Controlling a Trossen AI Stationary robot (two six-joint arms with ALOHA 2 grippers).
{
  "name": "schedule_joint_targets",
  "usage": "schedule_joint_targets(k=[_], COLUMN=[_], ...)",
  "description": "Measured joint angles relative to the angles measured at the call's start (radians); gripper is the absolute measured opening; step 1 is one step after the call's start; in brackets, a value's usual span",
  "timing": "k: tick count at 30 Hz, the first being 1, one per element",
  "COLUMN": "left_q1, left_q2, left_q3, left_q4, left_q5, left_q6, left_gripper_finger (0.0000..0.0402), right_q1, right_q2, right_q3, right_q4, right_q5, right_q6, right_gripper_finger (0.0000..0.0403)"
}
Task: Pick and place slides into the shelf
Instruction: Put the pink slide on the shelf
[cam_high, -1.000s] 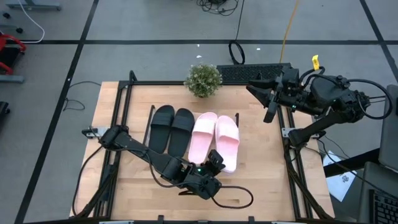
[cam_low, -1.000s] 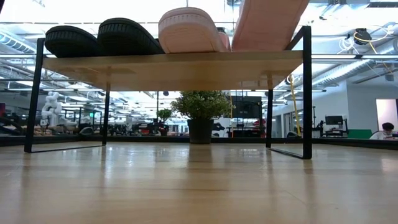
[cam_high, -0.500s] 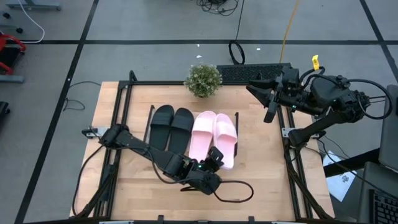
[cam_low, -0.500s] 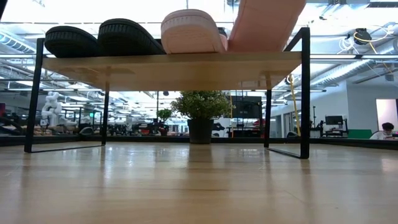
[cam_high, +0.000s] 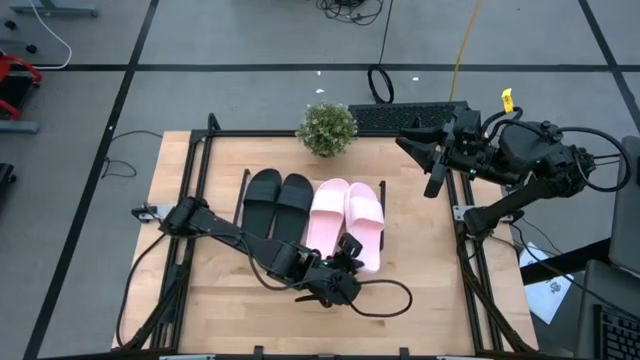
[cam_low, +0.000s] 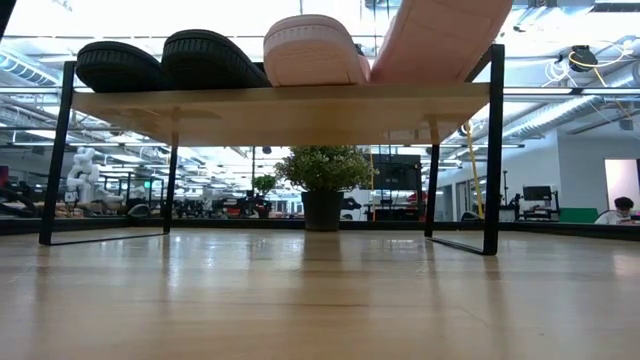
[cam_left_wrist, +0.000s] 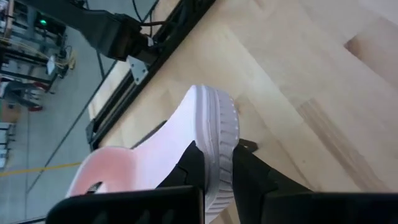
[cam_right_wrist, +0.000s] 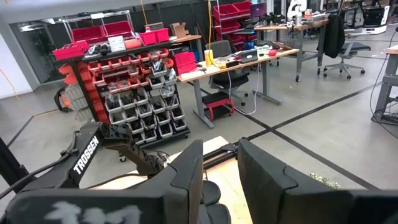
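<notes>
Shelf (cam_high: 300, 245): centre of the high view, on the bench (cam_high: 420, 290). Its light-wood board carries four slides side by side, toes toward the top of the frame. Black side rails bound the row on its left and right.

Slide order in the high view, left to right:
- first black slide (cam_high: 260, 203)
- second black slide (cam_high: 292, 208), touching the first
- first pink slide (cam_high: 326, 214)
- second pink slide (cam_high: 365, 222), at the right end of the row, just inside the right rail

In the low view the second pink slide (cam_low: 440, 40) sits tilted, its sole raised toward the upper right of the frame, while the other three lie flat on the shelf board (cam_low: 280, 100).

Left pincer (cam_high: 347, 250): lower centre of the high view, at the heel of the second pink slide. The left wrist view shows its two dark fingers (cam_left_wrist: 186, 168) closed to a narrow gap on the white ribbed heel edge of that slide (cam_left_wrist: 211, 137), one finger on each side.

Open room: bare bench lies below the shelf and to its right in the high view. A potted plant (cam_high: 327, 128) stands just above the shelf at the bench's top edge.

Right pincer (cam_high: 420, 155): upper right of the high view, over the bench's right edge, well apart from the shelf. Its fingers (cam_right_wrist: 186, 168) stand slightly parted and hold nothing.
</notes>
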Motion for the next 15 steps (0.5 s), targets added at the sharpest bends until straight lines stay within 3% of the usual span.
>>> schedule_joint_targets(k=[15], left_q1=[0.003], left_q2=[-0.013], left_q3=[-0.040], left_q4=[0.107], left_q5=[0.022], left_q6=[-0.053], left_gripper_finger=[0.0023], right_q1=[0.000], right_q2=[0.000], right_q3=[0.000], right_q4=[-0.001], right_q5=[-0.004], right_q6=[0.000], right_gripper_finger=[0.0089])
